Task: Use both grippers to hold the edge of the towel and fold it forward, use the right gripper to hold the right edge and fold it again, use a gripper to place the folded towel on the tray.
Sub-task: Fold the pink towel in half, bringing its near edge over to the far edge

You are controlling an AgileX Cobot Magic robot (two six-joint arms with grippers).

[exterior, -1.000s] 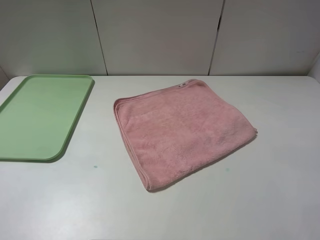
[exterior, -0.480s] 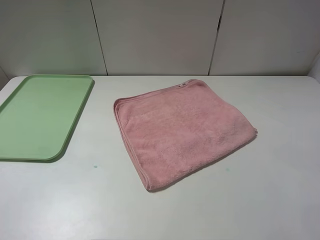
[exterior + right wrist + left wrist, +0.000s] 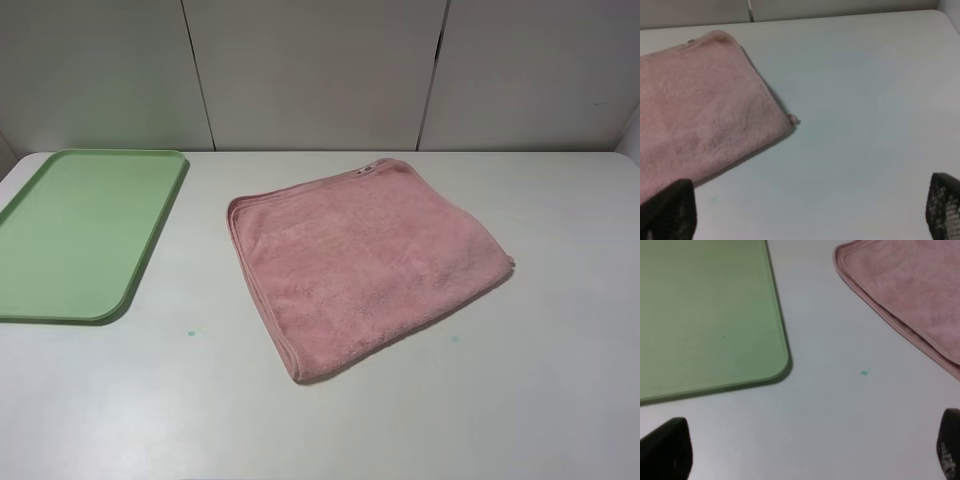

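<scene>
While flat on bench, towel: likely soft, limp, light.
Grip: pinch hem at near corners.
Left fingers: spread, empty.
Right fingers: spread, empty.

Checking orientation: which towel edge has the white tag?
The far edge of the towel, facing the wall: the tag sits near its right end. The other three show plain pink hem.

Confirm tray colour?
Light green, plain with no pattern. The tray shows best in the exterior high view, left of the towel.
</scene>
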